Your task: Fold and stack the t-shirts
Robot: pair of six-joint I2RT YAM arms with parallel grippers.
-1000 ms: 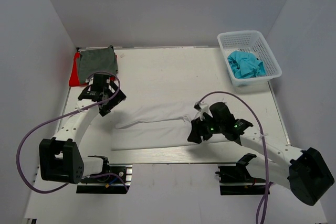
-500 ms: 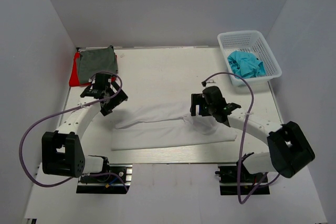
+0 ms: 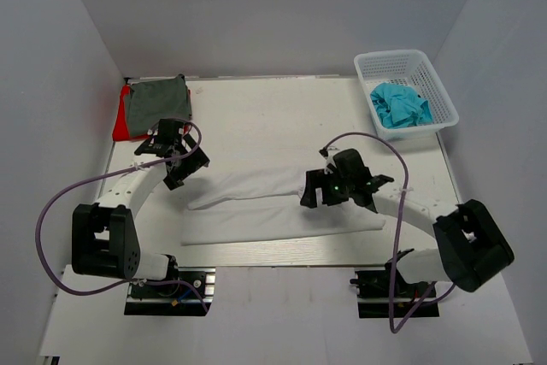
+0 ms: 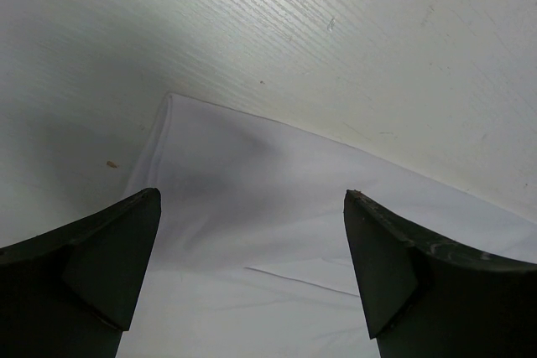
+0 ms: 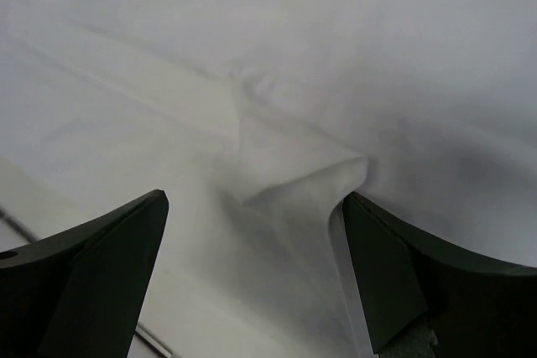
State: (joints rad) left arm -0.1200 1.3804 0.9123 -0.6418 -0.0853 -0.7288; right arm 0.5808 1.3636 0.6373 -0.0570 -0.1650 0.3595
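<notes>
Shifted nearer, right claw (image 3: 310, 198) hangs spread over a rumpled fold of the white t-shirt (image 3: 256, 215); left claw (image 3: 184, 170) spread above its corner, counter (image 3: 256, 117) open beyond.

Far left of the white t-shirt (image 3: 256, 211), the red t-shirt (image 3: 120, 126) lies mostly hidden under the grey-green t-shirt (image 3: 158, 100). The right gripper (image 3: 310, 197) covers the white t-shirt's bunched right part from above. Both wrist views cut its cloth off at their edges.
</notes>
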